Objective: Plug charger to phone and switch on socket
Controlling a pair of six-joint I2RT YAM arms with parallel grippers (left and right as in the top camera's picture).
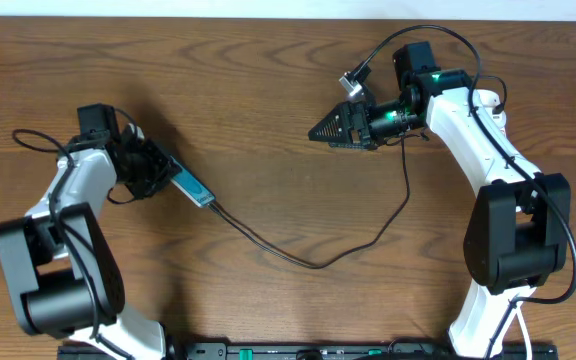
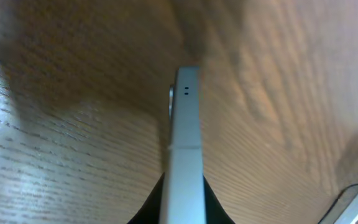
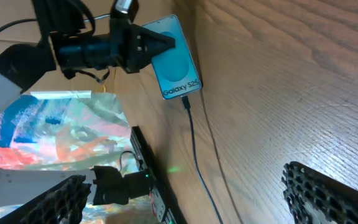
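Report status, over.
Left pincer shut on phone. Right pincer open, empty, clear of it. Charger tip at phone's port, looks seated. Socket not clearly in view; nothing in the way.

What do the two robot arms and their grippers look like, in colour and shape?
The left arm and the right arm have white shells with black joint blocks. Thin black cables loop along them. A green light glows near the right wrist. The left gripper and the right gripper are black; the right fingers carry a grid of small holes.
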